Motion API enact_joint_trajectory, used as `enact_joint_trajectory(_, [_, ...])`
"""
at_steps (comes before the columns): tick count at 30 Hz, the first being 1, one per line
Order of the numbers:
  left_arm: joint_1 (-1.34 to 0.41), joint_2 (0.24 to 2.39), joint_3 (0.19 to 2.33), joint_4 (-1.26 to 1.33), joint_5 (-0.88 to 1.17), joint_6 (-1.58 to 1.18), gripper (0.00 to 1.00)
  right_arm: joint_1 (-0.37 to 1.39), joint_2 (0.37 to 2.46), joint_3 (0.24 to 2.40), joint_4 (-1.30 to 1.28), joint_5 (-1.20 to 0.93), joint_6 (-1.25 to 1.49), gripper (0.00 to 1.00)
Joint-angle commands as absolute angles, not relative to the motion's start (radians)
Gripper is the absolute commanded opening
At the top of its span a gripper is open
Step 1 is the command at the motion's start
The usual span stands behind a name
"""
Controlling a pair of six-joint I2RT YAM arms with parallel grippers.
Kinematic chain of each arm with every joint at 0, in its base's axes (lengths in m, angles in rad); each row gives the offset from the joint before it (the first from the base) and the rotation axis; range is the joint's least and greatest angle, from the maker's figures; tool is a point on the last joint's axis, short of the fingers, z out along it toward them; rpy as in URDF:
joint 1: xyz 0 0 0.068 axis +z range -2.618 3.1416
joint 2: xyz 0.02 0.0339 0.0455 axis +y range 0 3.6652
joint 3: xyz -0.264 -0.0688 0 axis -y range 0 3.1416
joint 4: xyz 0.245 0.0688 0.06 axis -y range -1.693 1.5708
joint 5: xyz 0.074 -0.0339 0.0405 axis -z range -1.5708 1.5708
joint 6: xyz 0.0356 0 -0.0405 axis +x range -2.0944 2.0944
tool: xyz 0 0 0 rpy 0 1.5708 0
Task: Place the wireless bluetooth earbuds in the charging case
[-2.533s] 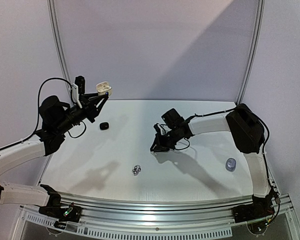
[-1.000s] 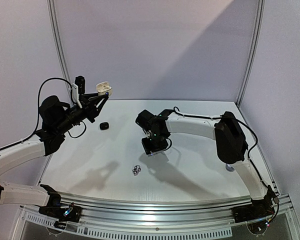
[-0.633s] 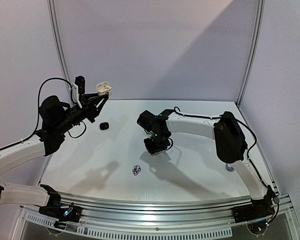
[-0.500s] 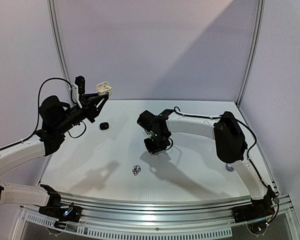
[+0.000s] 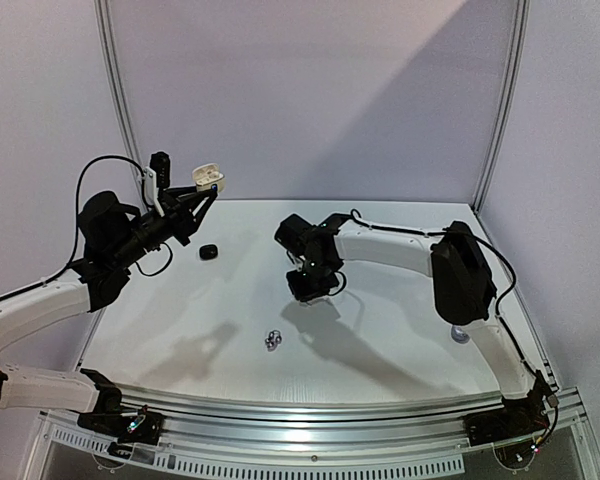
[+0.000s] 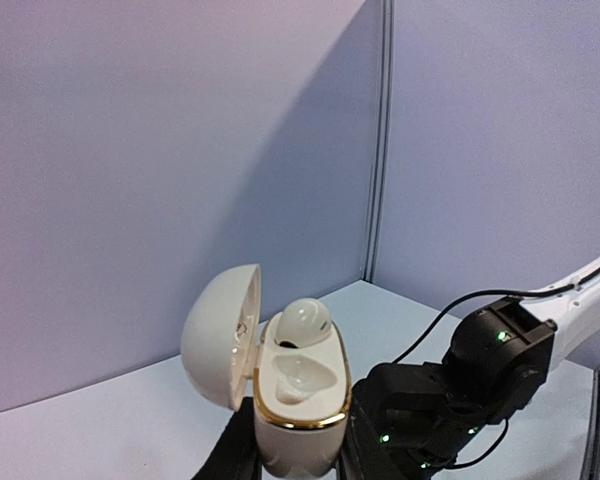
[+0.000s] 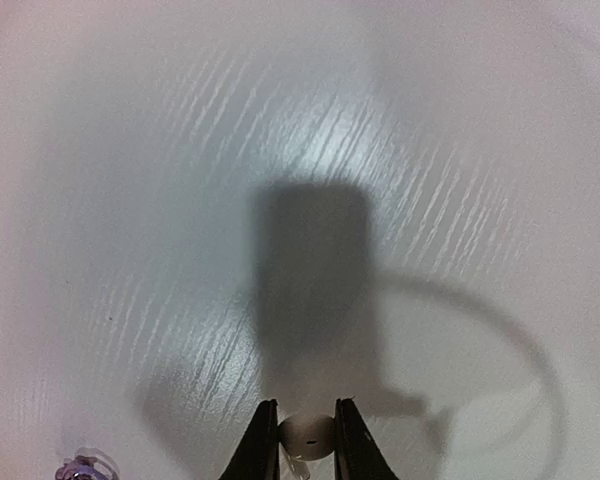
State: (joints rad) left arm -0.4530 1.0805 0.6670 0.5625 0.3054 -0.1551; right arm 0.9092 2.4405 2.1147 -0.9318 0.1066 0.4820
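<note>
Lilac wall panels (image 5: 310, 90) around a white wood-grain tabletop (image 5: 240, 300).
Slim silver metal uprights (image 5: 121, 100) at the back corners; soft glare.

Legible text, brands, numbers, signs: none in any view
Case (image 6: 298, 440): small dark mark on the inner face of its open lid, too blurred to read
</note>
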Motion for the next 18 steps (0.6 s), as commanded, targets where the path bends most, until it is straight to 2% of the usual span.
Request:
enact_joint_trajectory(1, [-0.442, 1.083, 0.664, 0.574, 0.297, -0.159, 0.00, 0.881, 2.276, 2.145, -0.821, 0.116, 0.468, 0.00])
enact_joint_trajectory(6, [-0.443, 1.082, 0.657, 0.601, 0.289, -0.158, 0.00, 0.902, 2.078, 2.102, -0.570, 0.173, 0.396, 0.00])
enact_joint_trajectory(11, [-0.453, 1.089, 0.656, 0.658, 0.297, -0.158, 0.00, 0.962, 1.924, 2.010, -0.193, 0.187, 0.253, 0.00])
enact_joint_trajectory(18, [-0.476, 1.107, 0.678, 0.761, 0.288, -0.130, 0.00, 1.033, 1.926, 2.041, 0.149, 0.044, 0.140, 0.00])
